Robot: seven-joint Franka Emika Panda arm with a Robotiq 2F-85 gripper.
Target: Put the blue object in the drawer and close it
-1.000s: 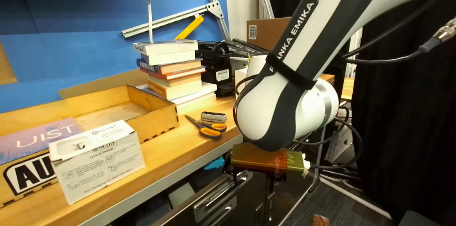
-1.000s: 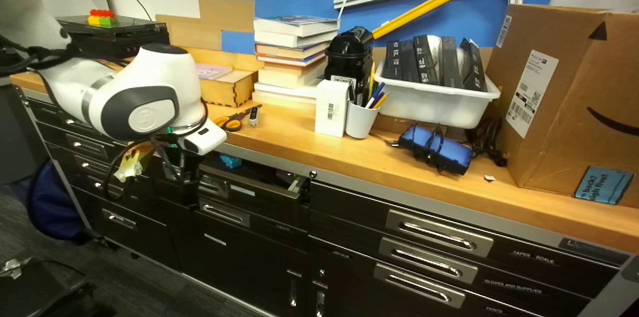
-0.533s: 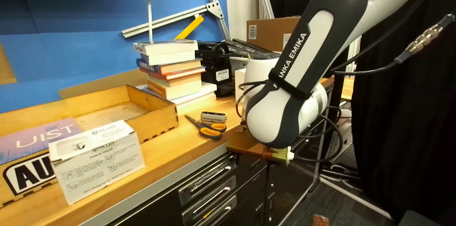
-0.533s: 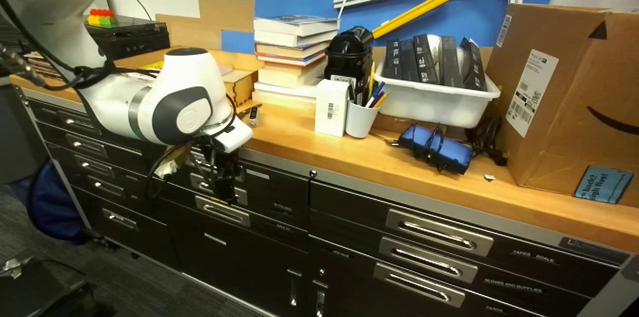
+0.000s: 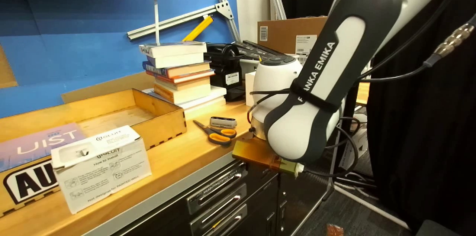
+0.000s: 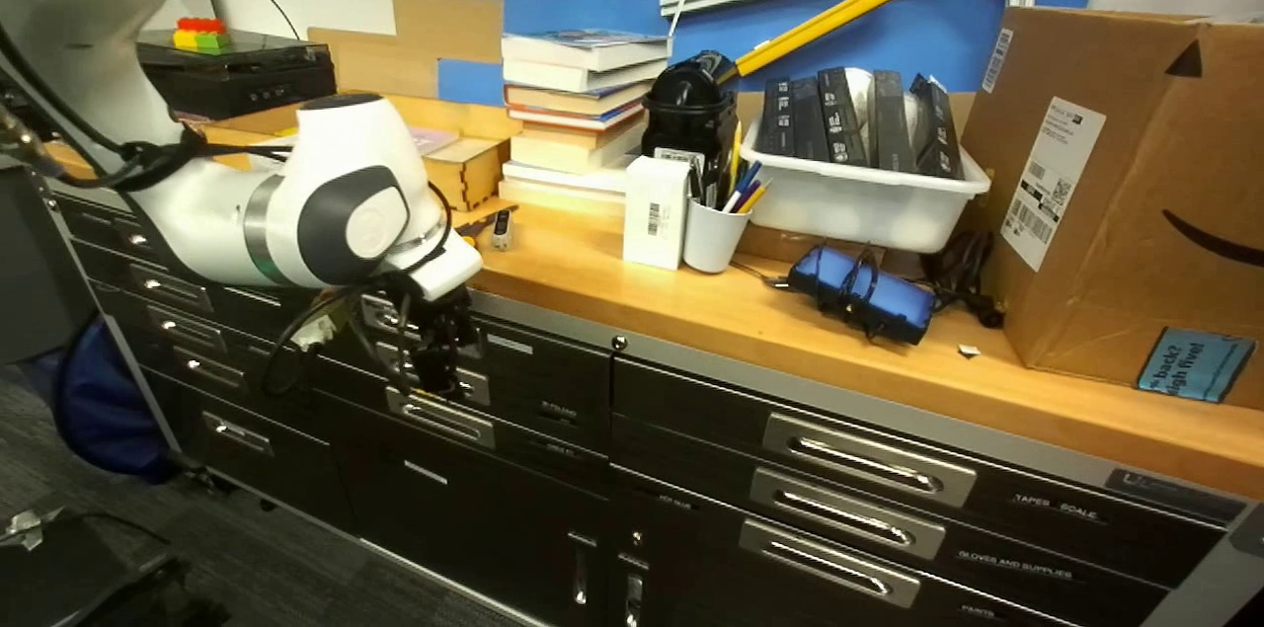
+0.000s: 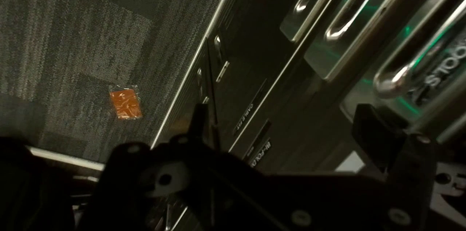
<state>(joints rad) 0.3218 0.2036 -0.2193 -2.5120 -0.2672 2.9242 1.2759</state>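
Partly behind the gripper (image 7: 282,111), drawer (image 6: 538,356).

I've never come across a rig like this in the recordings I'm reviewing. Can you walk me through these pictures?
The big white and black jointed machine is a robot arm. Two views come from cameras standing outside it; the wrist view comes from a camera riding on it, looking down past the black two-fingered gripper toward grey patterned carpet. On the light wooden workbench are a white printed cardboard box, orange and black scissors and a stack of books. Beneath, the wide dark metal drawer looks shut. The gripper stands open, holding nothing.
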